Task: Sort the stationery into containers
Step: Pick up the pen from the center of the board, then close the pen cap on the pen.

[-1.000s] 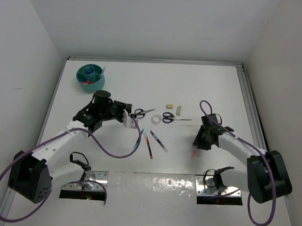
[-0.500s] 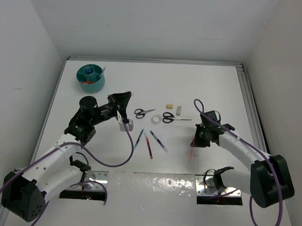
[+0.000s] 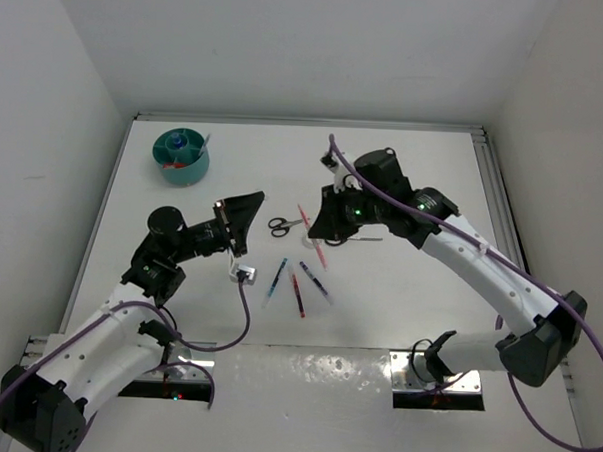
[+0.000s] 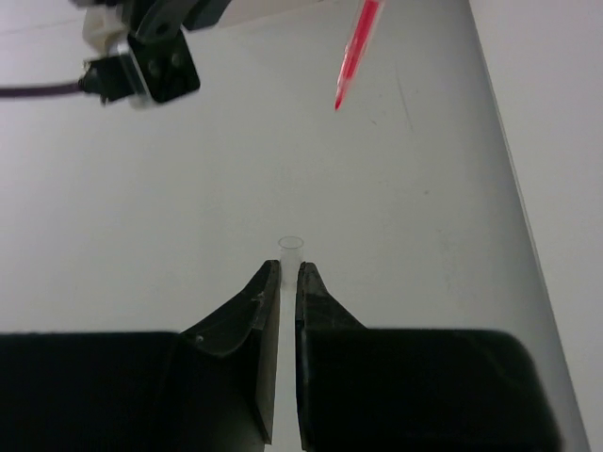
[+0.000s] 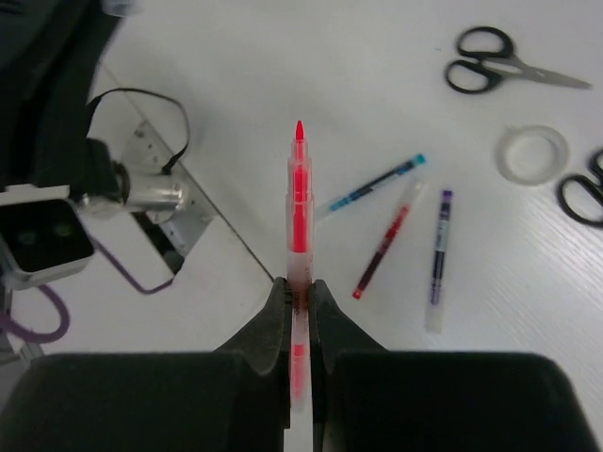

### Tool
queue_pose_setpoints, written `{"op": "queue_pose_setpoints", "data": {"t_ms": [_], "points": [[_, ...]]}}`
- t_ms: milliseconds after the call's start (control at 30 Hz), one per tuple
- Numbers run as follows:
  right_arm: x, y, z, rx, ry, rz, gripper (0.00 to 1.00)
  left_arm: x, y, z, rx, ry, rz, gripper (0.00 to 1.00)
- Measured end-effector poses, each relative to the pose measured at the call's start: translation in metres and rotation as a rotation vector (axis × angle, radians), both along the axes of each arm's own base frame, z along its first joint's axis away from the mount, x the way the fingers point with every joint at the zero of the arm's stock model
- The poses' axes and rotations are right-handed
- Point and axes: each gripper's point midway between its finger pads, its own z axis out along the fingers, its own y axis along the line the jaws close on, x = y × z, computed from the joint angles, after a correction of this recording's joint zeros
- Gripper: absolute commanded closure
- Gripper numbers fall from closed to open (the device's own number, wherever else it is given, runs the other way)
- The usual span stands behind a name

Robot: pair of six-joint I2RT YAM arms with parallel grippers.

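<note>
Swung in from the right side of the table [image 3: 434, 172], the right gripper [image 5: 299, 282] now hangs over its middle, while the left arm has risen higher. The right jaws are clamped on the red pen [image 5: 299, 188], pinching it near its middle, so the upper length and the pointed red tip stick straight out beyond the fingertips, off the surface. The left gripper [image 4: 289, 268] is closed, its black fingers parted only by a hairline slit. A small clear rim [image 4: 290, 243] shows just past the tips; whether it is held or lies on the table I cannot tell. Below the held pen lie three slim pens, near one another but apart: a teal-tipped pen [image 5: 377, 184], a dark red pen [image 5: 384, 240] and a purple-capped pen [image 5: 439, 259] with a clear barrel. Beyond them are black-handled scissors [image 5: 499, 68] with bright metal blades, a clear tape roll [image 5: 532, 154] lying flat, and the loops of a second pair of scissors [image 5: 582, 193] at the frame's edge. The organiser [image 3: 189, 173], a round teal plastic tub, stands near the far left corner, well apart from both grippers. A blue thing sits at its centre, a pale stick leans out at its right rim, and a red bit shows on its left side.
</note>
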Motion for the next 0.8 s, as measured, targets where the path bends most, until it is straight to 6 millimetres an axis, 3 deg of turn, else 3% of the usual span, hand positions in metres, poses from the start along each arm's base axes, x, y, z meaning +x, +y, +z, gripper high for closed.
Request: {"op": "queue_pose_setpoints", "data": {"t_ms": [133, 267, 400, 800], "points": [[-0.014, 0.034, 0.012, 0.006, -0.011, 0.122, 1.0, -0.005, 0.0, 0.008, 0.015, -0.06, -0.009, 1.0], [-0.027, 0.05, 0.014, 0.008, -0.012, 0.194, 1.0, -0.009, 0.0, 0.008, 0.039, -0.091, -0.018, 1.0], [-0.034, 0.055, 0.013, 0.009, -0.009, 0.225, 1.0, -0.013, -0.001, 0.004, 0.061, -0.095, -0.031, 1.0], [-0.031, 0.057, 0.016, 0.015, -0.051, 0.247, 1.0, -0.017, -0.002, -0.003, 0.082, -0.078, -0.051, 1.0]]}}
